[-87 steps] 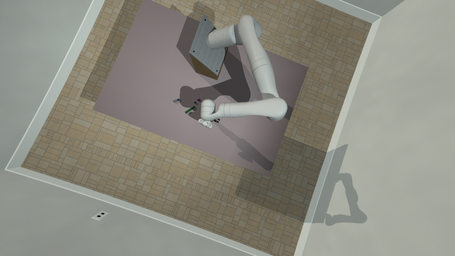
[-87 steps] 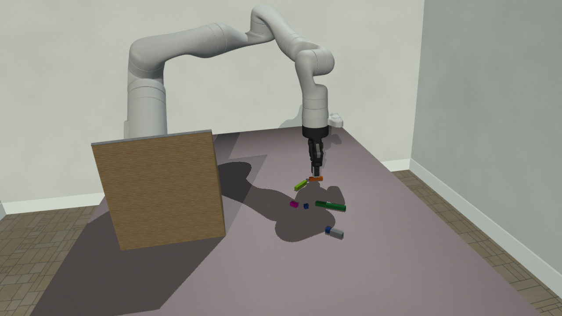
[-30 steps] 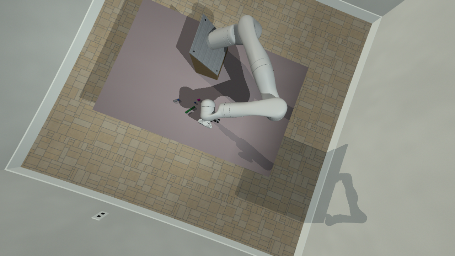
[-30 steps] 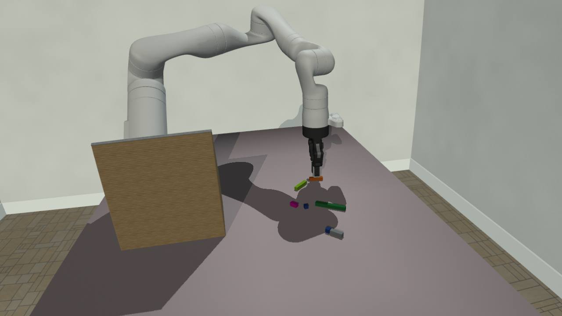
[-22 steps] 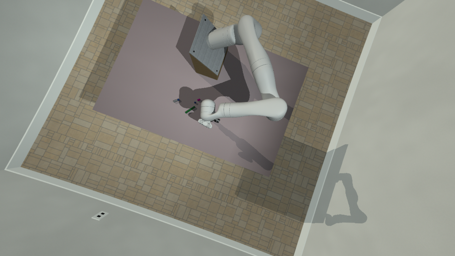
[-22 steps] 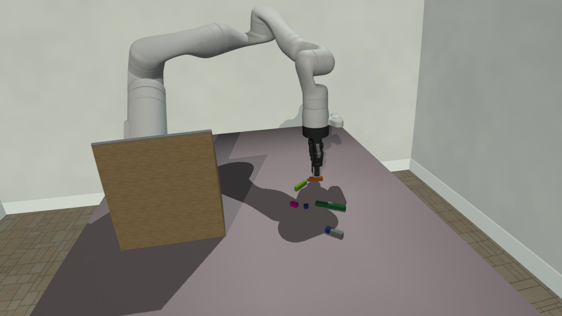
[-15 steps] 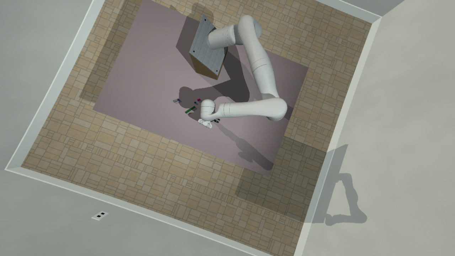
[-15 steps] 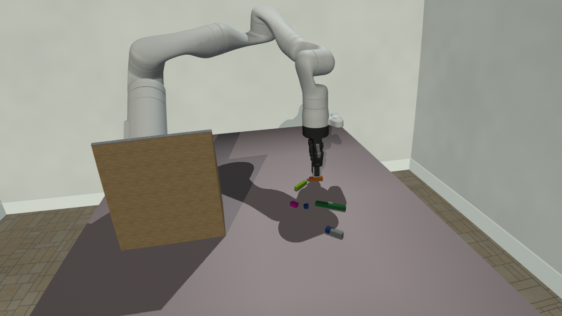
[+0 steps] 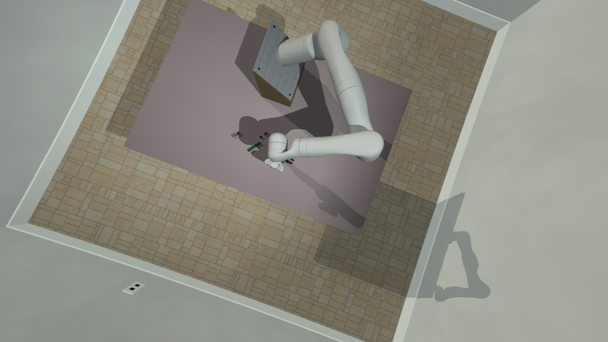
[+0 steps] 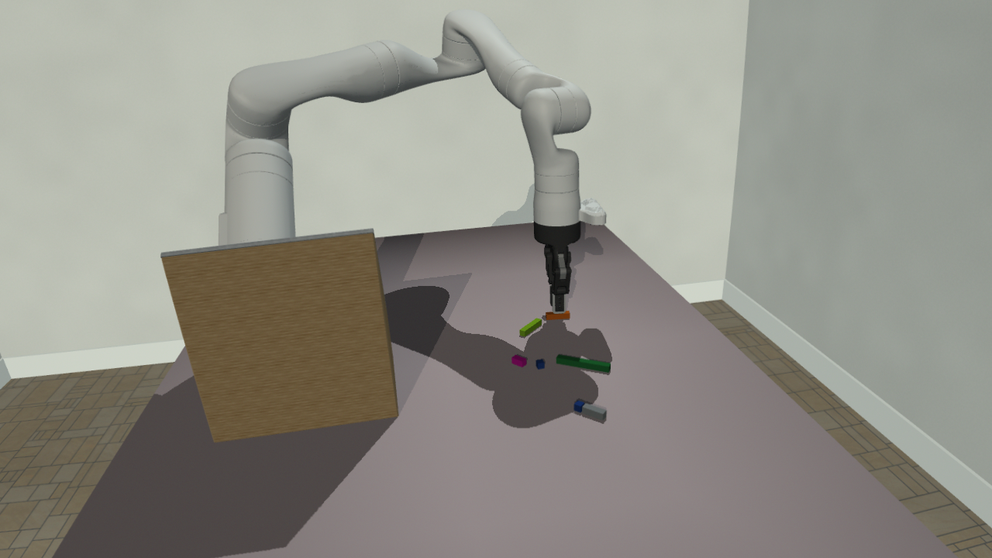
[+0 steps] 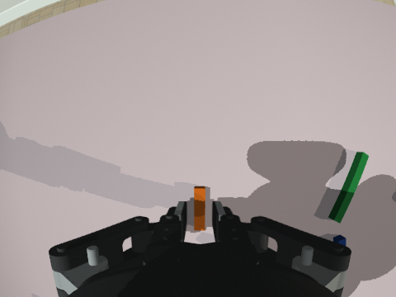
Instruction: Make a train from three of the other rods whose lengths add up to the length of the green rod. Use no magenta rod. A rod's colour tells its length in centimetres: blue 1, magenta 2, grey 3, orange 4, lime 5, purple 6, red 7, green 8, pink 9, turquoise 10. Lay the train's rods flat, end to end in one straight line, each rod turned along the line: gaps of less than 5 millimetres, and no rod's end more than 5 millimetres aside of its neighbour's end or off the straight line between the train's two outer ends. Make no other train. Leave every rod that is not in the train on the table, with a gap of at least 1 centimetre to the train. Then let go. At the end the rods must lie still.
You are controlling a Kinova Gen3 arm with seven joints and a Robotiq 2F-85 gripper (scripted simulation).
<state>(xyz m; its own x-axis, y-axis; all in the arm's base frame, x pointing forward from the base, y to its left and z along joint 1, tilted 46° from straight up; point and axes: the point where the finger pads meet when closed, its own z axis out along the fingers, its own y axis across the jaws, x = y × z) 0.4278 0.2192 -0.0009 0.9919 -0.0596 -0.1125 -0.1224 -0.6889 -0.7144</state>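
My gripper (image 10: 558,305) (image 11: 199,212) is partly open, its fingers on both sides of the orange rod (image 10: 563,315) (image 11: 200,220), with a gap on each side in the wrist view. The lime rod (image 10: 530,327) lies slanted beside the orange rod's left end in the exterior view. A blue rod (image 10: 578,405) (image 9: 239,133) and the grey rod (image 10: 594,411) (image 9: 234,134) lie end to end, seemingly touching. The green rod (image 10: 582,363) (image 9: 254,146) (image 11: 348,187) lies apart. The top view hides the orange and lime rods behind the arm.
The magenta rod (image 10: 518,360) (image 9: 265,133) and another blue rod (image 10: 540,363) (image 9: 261,137) (image 11: 339,240) lie near the green rod's left end in the exterior view. The arm's pedestal box (image 10: 284,339) (image 9: 276,89) stands on the table. Arm shadows cross several rods.
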